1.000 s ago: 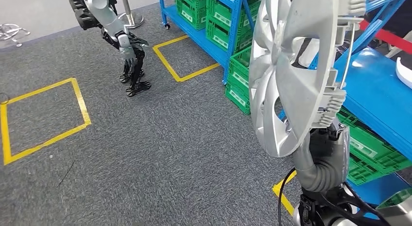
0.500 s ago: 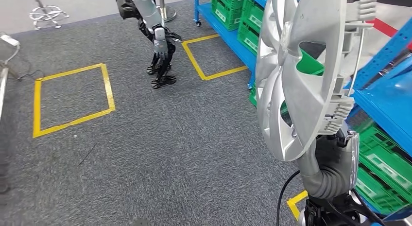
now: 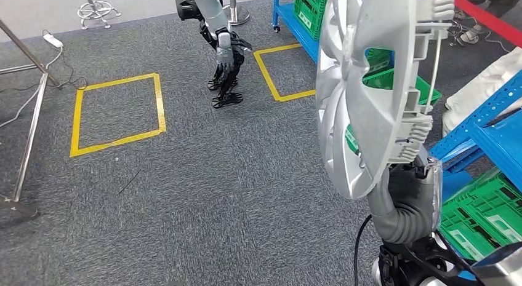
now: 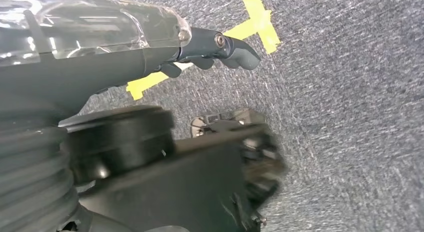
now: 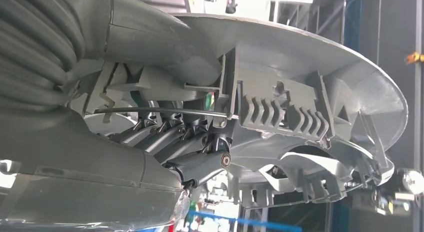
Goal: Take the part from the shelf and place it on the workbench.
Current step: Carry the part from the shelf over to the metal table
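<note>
The part is a large silver wheel cover (image 3: 369, 95), held upright on its edge close in front of the head camera. My right hand (image 3: 409, 187) grips its lower rim from underneath. In the right wrist view my dark fingers (image 5: 200, 162) hook in behind the ribbed clips of the wheel cover (image 5: 300, 117). My left arm hangs down over the carpet, and my left hand (image 3: 226, 55) holds nothing, its fingers loose and apart. The left wrist view shows those fingers (image 4: 225, 45) above the grey carpet.
A blue shelf frame (image 3: 492, 129) with green crates (image 3: 486, 212) stands at the right, and more crates (image 3: 308, 9) sit at the far end. Yellow tape squares (image 3: 117, 111) mark the grey carpet. A metal stand leg (image 3: 31, 126) and a cable lie at the left.
The whole view has swung left: the shelf and tape squares slid rightward in the picture and a stand came in at the left. The wheel cover stays in my right hand.
</note>
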You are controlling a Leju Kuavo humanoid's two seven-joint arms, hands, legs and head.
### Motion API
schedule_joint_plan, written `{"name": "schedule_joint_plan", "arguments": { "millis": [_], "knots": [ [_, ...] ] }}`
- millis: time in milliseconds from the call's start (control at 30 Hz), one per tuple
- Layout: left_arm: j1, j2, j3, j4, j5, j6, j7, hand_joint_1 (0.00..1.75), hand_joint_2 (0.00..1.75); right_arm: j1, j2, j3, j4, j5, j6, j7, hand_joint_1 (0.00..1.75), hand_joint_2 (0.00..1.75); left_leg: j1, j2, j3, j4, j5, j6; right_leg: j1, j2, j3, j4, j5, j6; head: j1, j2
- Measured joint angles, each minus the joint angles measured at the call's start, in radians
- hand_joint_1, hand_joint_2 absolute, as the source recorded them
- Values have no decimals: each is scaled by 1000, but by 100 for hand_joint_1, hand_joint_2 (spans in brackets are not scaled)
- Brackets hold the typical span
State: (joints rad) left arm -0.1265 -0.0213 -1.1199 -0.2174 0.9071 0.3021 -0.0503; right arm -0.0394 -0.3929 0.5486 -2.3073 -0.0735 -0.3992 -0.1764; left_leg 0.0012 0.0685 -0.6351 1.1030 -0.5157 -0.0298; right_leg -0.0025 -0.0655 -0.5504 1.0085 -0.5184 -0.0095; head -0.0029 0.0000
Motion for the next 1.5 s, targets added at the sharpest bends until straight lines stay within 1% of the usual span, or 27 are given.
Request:
{"name": "schedule_joint_plan", "arguments": {
  "millis": [67, 133, 167, 233, 300, 367, 433, 500, 533, 600, 633, 700, 767, 800, 867, 900, 967, 1033, 1100, 1167, 1200, 1233, 1300, 1367, 1400, 1433, 1500],
  "knots": [
    [-1, 0, 0, 0, 0, 0, 0, 0, 175, 0, 0, 0, 0, 0, 1, 1, 175, 175, -9, 39, 31, -67, 15, 12, 6, -17, 4, 3, -6, 9, -2, 0],
    [-1, 1, 0, 0, 0, 0, 0, 0, 175, -1, 0, 0, 0, 0, 1, 1, 175, 175, -13, 19, 29, -71, 17, 24, 7, -42, 8, 2, -10, 16, 1, 0],
    [-1, 1, 0, 0, 0, 0, 0, 0, 175, -1, 0, 0, 0, 0, 1, 1, 175, 175, -11, 3, 29, -73, 20, 30, 5, -40, 9, 6, -17, 20, 2, 0],
    [-2, 1, 0, 0, 0, 0, 0, 0, 175, -1, -1, 0, 0, 0, 1, 2, 175, 175, -7, -28, 29, -78, 26, 42, -2, -2, -7, 58, -58, 29, 7, 0],
    [-3, 1, 0, 0, 0, 0, 0, 0, 175, 0, -1, 0, 0, 0, 1, 2, 175, 175, -5, -58, 29, -78, 29, 49, -6, 46, -58, 181, -123, 33, 18, 0],
    [-2, 0, 0, 0, 0, 0, 0, 0, 175, 1, -1, 0, 0, 0, 2, 2, 175, 175, -6, -89, 30, -78, 31, 51, -6, 60, -102, 277, -151, 33, 28, 0],
    [-1, 0, 0, 0, 0, 0, 0, 0, 175, 0, -1, 0, 0, 0, 2, 2, 175, 175, -6, -118, 33, -77, 31, 51, -6, 66, -89, 239, -105, 29, 36, 0],
    [-1, 0, 0, 0, 0, 0, 0, 0, 175, 0, -1, 0, 0, 0, 2, 2, 175, 175, -7, -143, 36, -76, 32, 48, -8, 98, -35, 109, -32, 22, 42, 0],
    [-1, 0, 0, 0, 0, 0, 0, 0, 175, -1, -1, 0, 0, 0, 2, 2, 175, 175, -7, -153, 34, -75, 33, 45, -9, 114, -12, 55, -12, 19, 44, 0],
    [-1, 0, 0, 0, 0, 0, 0, 0, 175, -2, -1, 0, 0, 0, 2, 2, 175, 175, -5, -167, 25, -73, 38, 34, -8, 130, 3, 14, -7, 14, 44, 0],
    [0, 0, 0, 0, 0, 0, 1, 0, 175, -3, -1, 0, 0, 0, 2, 2, 175, 175, -3, -174, 21, -74, 41, 28, -7, 123, 4, 8, -6, 11, 44, 0],
    [2, 0, 0, 0, 0, 0, 1, 0, 175, -5, -1, 0, 0, 0, 2, 2, 175, 175, -5, -140, 12, -63, 30, 19, -7, 104, 6, 0, 0, 0, 39, 0],
    [2, 0, 0, 0, 0, 0, 2, 0, 175, -7, 0, 0, 0, 0, 1, 3, 175, 175, -7, -79, -23, 11, -20, 10, -6, 80, 9, -8, 6, -11, 29, 0],
    [1, 0, 0, 0, 0, 0, 2, 0, 175, -7, 0, 0, 0, 1, 1, 3, 175, 175, -5, -62, -51, 72, -52, 7, -4, 68, 9, -9, 6, -13, 23, 0],
    [0, 0, 0, 0, 0, 0, 3, 0, 175, -6, 0, 0, 0, 1, 1, 3, 175, 175, 0, -61, -98, 175, -92, 3, -3, 43, 9, -8, 5, -14, 17, 0],
    [1, 0, 0, 0, 0, 0, 4, 0, 175, -6, 0, 0, 0, 1, 1, 3, 175, 175, 1, -62, -101, 185, -87, 2, -2, 30, 9, -8, 5, -14, 14, 0],
    [1, 0, 0, 0, 0, 0, 4, 0, 175, -6, 0, 0, 0, 1, 2, 4, 175, 175, 0, -46, -51, 101, -32, 4, -2, 7, 10, -6, 1, -10, 6, 0],
    [0, 0, 0, 0, 0, 0, 4, 0, 175, -6, 0, 1, 0, 1, 3, 5, 175, 175, -8, 10, 17, -23, 12, 11, 2, -11, 12, -2, -4, -3, -2, 0],
    [-2, 0, 0, 0, 0, 0, 4, 0, 175, -6, 0, 1, 0, 2, 4, 5, 175, 175, -18, 37, 41, -74, 18, 20, 6, -32, 14, 0, -9, 7, -2, 0],
    [-2, -1, 0, 0, 0, 0, 5, 0, 175, -6, 0, 0, 0, 2, 4, 5, 175, 175, -19, 9, 39, -80, 23, 32, 4, -56, 18, -1, -14, 15, 0, 0],
    [-1, -1, 0, 0, 0, 0, 5, 0, 175, -6, 0, 0, 0, 2, 4, 5, 175, 175, -18, -6, 39, -83, 27, 37, 2, -47, 18, 6, -23, 20, 0, 0],
    [-1, 0, 0, 0, 0, 0, 5, 0, 175, -7, 0, 0, 0, 2, 4, 5, 175, 175, -15, -22, 40, -86, 30, 43, -1, -25, 12, 27, -41, 25, 1, 0],
    [-3, -2, 0, 0, 0, 0, 5, 0, 175, -5, -1, 0, 0, 2, 4, 6, 175, 175, -12, -53, 41, -88, 34, 51, -6, 37, -30, 132, -101, 32, 10, 0],
    [-3, -3, 0, 0, 0, 0, 5, 0, 175, -3, -1, 0, 0, 2, 4, 6, 175, 175, -13, -86, 42, -87, 36, 54, -6, 59, -89, 257, -148, 34, 21, 0],
    [-2, -3, 0, 0, 0, 0, 5, 0, 175, -3, -1, 0, 0, 2, 4, 6, 175, 175, -13, -102, 43, -87, 36, 55, -6, 62, -104, 282, -145, 32, 25, 0],
    [-1, -2, 0, 0, 0, 0, 5, 0, 175, -2, -1, 0, 0, 2, 4, 6, 175, 175, -13, -118, 44, -87, 36, 55, -6, 64, -102, 269, -122, 29, 28, 0],
    [0, -2, 0, 0, -1, 0, 5, 0, 175, -2, -1, 0, 0, 2, 4, 6, 175, 175, -13, -144, 48, -87, 37, 54, -6, 89, -59, 152, -41, 21, 35, 0]
  ]
}}
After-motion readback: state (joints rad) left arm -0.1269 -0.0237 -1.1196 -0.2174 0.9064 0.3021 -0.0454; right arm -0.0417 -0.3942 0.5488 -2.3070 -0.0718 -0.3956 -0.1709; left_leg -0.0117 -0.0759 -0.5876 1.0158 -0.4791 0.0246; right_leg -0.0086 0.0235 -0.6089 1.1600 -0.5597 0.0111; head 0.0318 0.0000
